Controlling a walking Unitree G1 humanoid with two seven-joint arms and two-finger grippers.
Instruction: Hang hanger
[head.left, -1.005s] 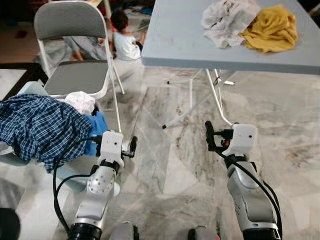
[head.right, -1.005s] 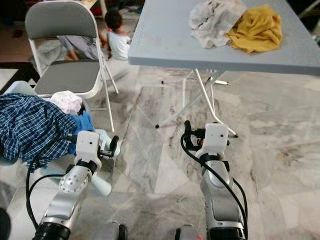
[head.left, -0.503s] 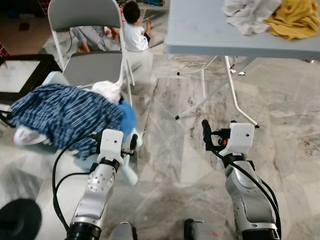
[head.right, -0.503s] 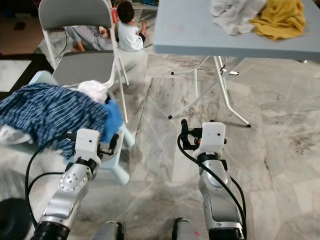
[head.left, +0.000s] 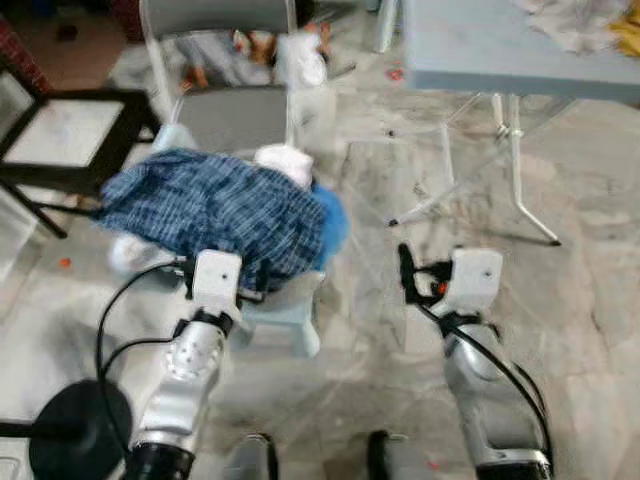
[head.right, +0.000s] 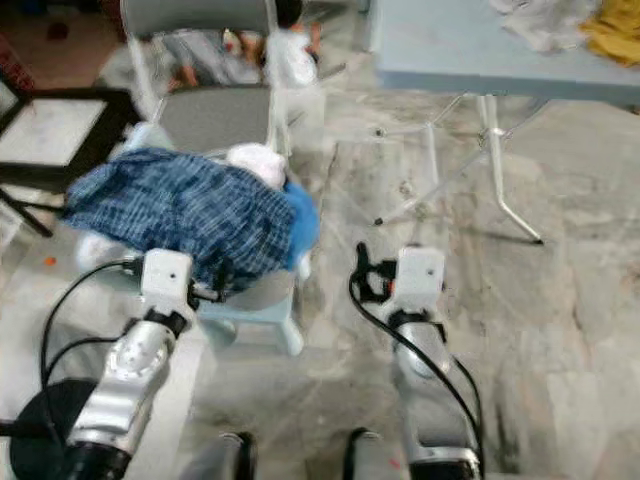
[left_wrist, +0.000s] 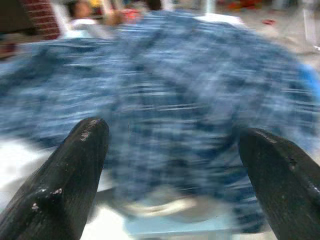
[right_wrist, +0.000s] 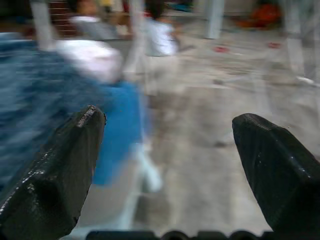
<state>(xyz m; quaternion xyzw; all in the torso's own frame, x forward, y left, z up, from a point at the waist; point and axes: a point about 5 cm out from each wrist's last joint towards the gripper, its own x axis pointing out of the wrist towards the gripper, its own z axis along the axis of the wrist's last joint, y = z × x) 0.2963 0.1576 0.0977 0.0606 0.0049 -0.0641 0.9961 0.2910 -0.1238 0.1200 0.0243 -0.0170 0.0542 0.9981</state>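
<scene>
Camera has swung left — both claws spread empty, left (left_wrist: 170, 165) at blurred laundry (head.left: 215, 205), right over bare floor.

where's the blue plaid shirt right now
The blue plaid shirt lies heaped on a pale blue stool ahead of the robot on its left, just beyond the open left gripper.

Plaid shirt (head.left: 215, 205) atop pale stool (head.left: 285, 315)
</scene>
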